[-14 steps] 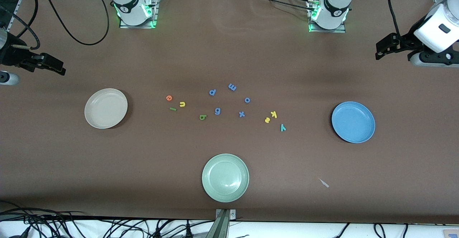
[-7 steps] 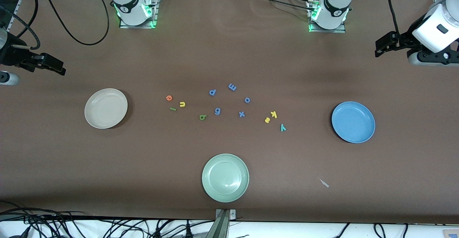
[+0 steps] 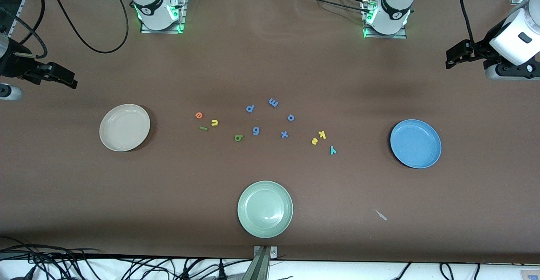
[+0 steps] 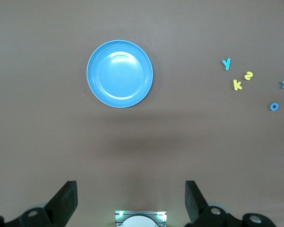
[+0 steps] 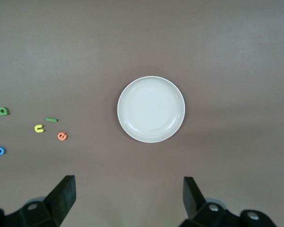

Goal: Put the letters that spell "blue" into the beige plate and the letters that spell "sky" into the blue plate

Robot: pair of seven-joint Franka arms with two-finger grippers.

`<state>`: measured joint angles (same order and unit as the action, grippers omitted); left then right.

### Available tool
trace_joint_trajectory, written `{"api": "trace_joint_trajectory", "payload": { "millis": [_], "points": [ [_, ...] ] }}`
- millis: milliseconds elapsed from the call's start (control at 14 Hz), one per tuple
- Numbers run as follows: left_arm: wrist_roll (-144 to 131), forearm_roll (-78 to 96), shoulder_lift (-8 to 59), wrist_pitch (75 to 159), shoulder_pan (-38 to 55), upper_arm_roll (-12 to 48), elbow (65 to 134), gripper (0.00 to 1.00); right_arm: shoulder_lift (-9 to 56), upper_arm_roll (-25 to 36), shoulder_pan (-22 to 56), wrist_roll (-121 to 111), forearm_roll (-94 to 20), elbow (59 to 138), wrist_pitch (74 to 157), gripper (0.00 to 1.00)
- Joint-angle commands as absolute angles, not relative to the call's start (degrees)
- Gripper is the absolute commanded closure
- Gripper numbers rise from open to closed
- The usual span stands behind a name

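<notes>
The beige plate [image 3: 124, 127] [image 5: 151, 109] lies toward the right arm's end and the blue plate [image 3: 415, 143] [image 4: 119, 73] toward the left arm's end. Between them lie orange e [image 3: 199, 114], yellow u [image 3: 214, 122], green l [image 3: 203, 128] and green b [image 3: 238, 138], then yellow k [image 3: 322, 134], yellow s [image 3: 314, 141] and teal y [image 3: 333, 149]. My left gripper [image 3: 452, 57] [image 4: 131, 198] hangs open and empty over bare table beside the blue plate. My right gripper [image 3: 67, 79] [image 5: 128, 196] hangs open and empty over bare table beside the beige plate.
Blue-purple letters p [image 3: 249, 108], m [image 3: 273, 102], o [image 3: 290, 117], g [image 3: 255, 130] and x [image 3: 284, 134] lie among the task letters. A pale green plate [image 3: 265, 209] sits nearest the front camera. A small pale scrap [image 3: 381, 215] lies beside it.
My left arm has drifted a little toward its end of the table and the bases. The right arm, plates and letters have not moved.
</notes>
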<state>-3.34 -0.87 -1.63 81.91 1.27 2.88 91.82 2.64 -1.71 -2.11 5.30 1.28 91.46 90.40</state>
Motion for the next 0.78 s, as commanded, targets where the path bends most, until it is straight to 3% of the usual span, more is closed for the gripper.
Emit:
{"api": "trace_joint_trajectory", "payload": {
  "millis": [0, 499, 713],
  "points": [
    [-3.0, -1.2, -1.1, 81.4, 1.9, 3.9, 89.0, 0.0, 3.1, -1.8, -2.4, 5.4, 1.1, 90.4, 89.6, 0.0],
    [-3.3, 1.6, -2.1, 85.2, -1.3, 4.7, 91.8, 0.0, 3.1, -1.8, -2.4, 5.4, 1.1, 90.4, 89.6, 0.0],
    [-3.2, 2.2, -5.4, 88.1, -3.1, 4.7, 97.2, 0.0, 3.1, -1.8, -2.4, 5.4, 1.1, 90.4, 89.6, 0.0]
  ]
}}
